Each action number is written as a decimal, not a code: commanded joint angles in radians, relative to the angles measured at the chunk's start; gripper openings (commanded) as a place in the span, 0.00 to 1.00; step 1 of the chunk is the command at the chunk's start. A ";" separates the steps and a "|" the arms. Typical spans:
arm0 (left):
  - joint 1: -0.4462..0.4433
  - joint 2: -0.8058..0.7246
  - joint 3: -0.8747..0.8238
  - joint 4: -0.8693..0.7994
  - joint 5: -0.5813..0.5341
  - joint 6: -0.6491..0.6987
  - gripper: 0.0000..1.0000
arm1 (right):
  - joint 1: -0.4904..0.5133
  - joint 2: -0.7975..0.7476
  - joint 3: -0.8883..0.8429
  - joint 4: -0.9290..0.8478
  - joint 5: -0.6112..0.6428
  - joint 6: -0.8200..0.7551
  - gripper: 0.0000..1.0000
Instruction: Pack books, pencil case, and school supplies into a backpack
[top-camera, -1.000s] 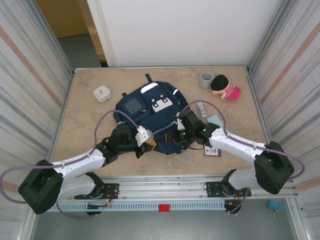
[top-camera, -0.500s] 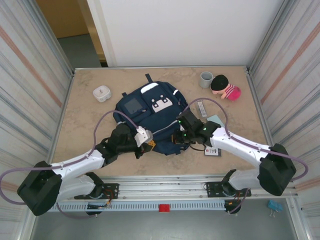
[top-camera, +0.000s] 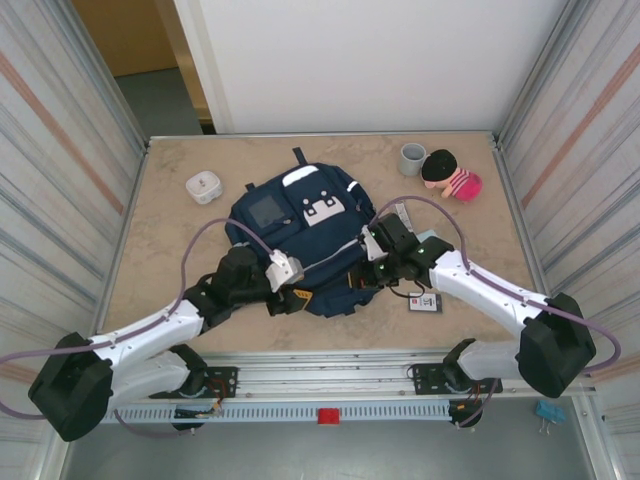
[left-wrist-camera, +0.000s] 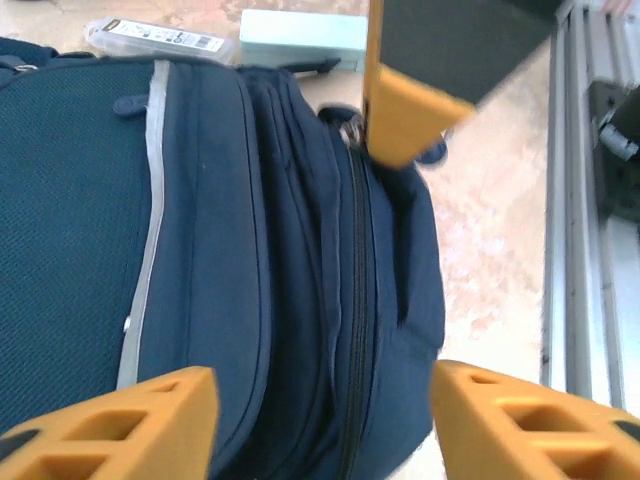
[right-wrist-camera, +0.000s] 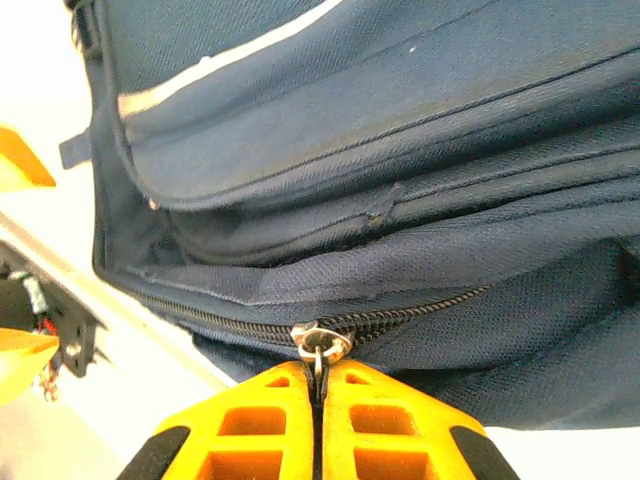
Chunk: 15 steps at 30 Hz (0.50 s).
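Observation:
The navy backpack (top-camera: 300, 225) lies flat mid-table, its zipped edge toward me. My right gripper (top-camera: 368, 272) is at that edge, shut on the metal zipper pull (right-wrist-camera: 320, 350); its orange fingers (right-wrist-camera: 318, 385) are pressed together around the tab. My left gripper (top-camera: 300, 297) is open, its fingers (left-wrist-camera: 320, 420) straddling the backpack's (left-wrist-camera: 200, 220) zipper seam without gripping it. The pale teal book (top-camera: 432, 240), a black rectangle with a white label (top-camera: 424, 301) and a narrow grey-white bar (top-camera: 403, 216) lie right of the bag. The pencil case is the grey-white bar.
A rounded white box (top-camera: 204, 186) sits at the back left. A grey cup (top-camera: 412, 158) and a plush doll (top-camera: 450, 175) stand at the back right. A metal rail (top-camera: 330, 375) runs along the near edge, and corrugated walls close both sides.
My left gripper has opened and let go of the backpack's near edge. My right gripper closed on the zipper pull and shifted a little to the right with it.

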 joint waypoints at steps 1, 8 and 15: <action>-0.024 0.002 0.076 -0.041 0.022 0.013 0.66 | 0.048 0.012 0.053 0.010 -0.104 -0.065 0.00; -0.052 0.117 0.142 -0.073 0.005 0.090 0.66 | 0.098 0.012 0.089 0.012 -0.128 -0.069 0.00; -0.058 0.164 0.137 -0.110 -0.028 0.141 0.28 | 0.074 -0.018 0.077 0.024 -0.157 -0.067 0.00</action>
